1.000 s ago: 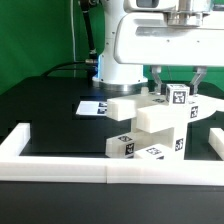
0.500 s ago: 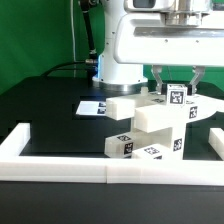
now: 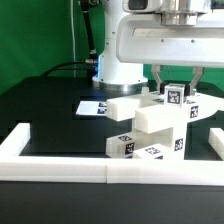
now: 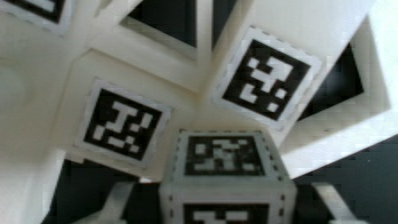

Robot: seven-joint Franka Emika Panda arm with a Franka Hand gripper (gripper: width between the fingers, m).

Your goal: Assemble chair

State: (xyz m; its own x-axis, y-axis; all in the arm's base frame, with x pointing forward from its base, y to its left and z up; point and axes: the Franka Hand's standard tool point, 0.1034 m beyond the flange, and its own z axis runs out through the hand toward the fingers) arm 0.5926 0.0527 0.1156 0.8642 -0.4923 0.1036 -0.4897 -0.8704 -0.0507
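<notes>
white chair (image 3: 150,125), black-and-white tags (image 4: 263,75), seemingly black table (image 3: 50,110)

Chair parts by the border wall

The chair (image 3: 152,130) stands just behind the border wall (image 3: 60,165) (front side); the marker board (image 3: 95,106) lies behind it, toward the exterior view's left.

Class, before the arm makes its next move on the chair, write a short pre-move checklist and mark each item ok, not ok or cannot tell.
1. Gripper is over the chair stack: ok.
2. Small tagged cube sits between the gripper's fingers: ok.
3. Fingers firmly clamped on the cube: cannot tell.
4. Cube fully seated in the stack: cannot tell.
5. Stack stands inside the white border wall: ok.
6. Marker board lies apart from the stack: ok.
</notes>
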